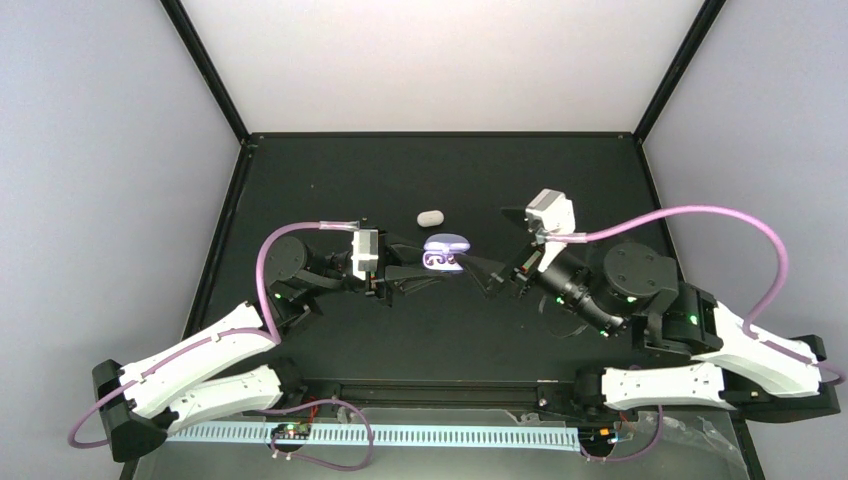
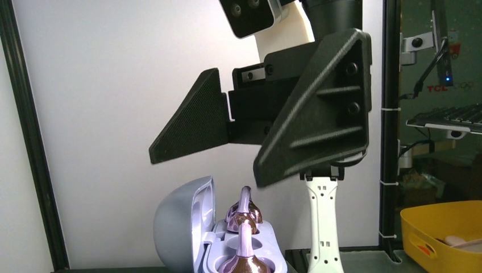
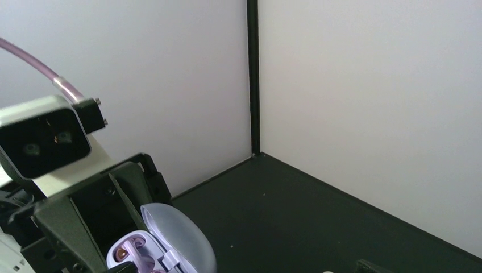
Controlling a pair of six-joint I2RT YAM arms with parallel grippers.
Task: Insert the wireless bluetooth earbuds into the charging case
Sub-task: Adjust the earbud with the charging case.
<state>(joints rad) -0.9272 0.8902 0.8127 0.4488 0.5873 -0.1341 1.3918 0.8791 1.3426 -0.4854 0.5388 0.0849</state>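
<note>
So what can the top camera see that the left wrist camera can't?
Only the top camera shows the white case, shut, on the table, and the left gripper shut on the purple case. Only the left wrist camera shows a yellow bin out past the black frame. Both show the purple case, open, with purple buds in it, and the right gripper, open, close by.

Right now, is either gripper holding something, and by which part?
The left gripper seems to hold the open purple case by its base; the right gripper is open and empty.
</note>
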